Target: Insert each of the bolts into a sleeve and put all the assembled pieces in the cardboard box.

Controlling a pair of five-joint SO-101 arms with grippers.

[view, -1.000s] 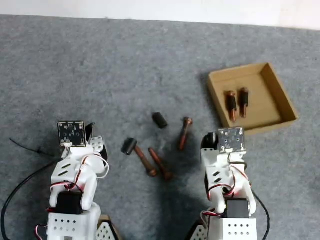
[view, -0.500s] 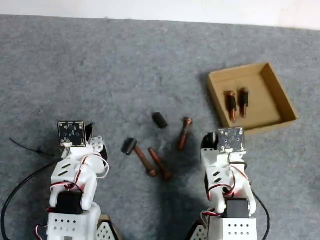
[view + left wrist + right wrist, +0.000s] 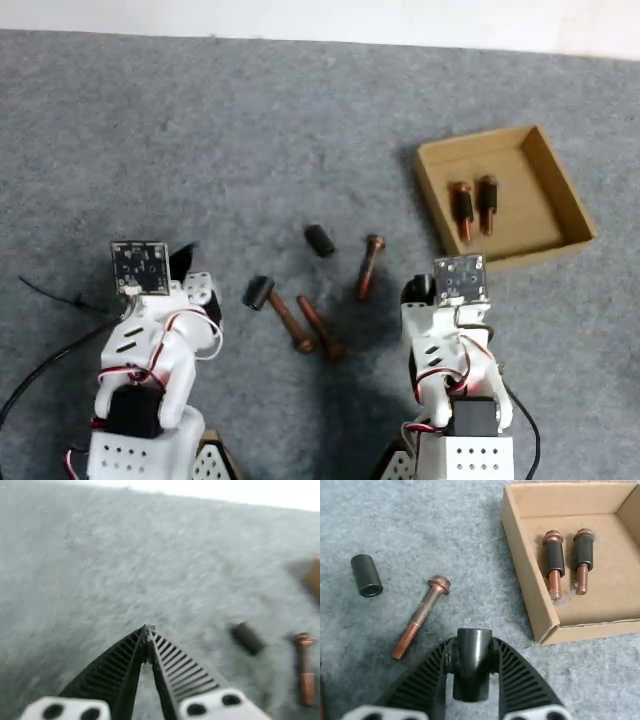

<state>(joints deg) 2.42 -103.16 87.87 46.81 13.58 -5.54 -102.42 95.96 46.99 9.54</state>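
We see our right gripper [image 3: 472, 647] squeezing a black sleeve [image 3: 469, 672]. Our left gripper [image 3: 147, 633] is pinched closed. Two sleeved bolts [image 3: 553, 560] lie in the cardboard box [image 3: 522, 570].

My desk [image 3: 200, 130] wears a rough, fuzzy grey cloth, and the cardboard box [image 3: 524, 575] is plain matt brown board. I see coppery metal with a dull sheen on the loose bolt [image 3: 421, 616], a smooth black finish on the sleeve [image 3: 469, 680], and ribbed black plastic on the right gripper [image 3: 472, 645].
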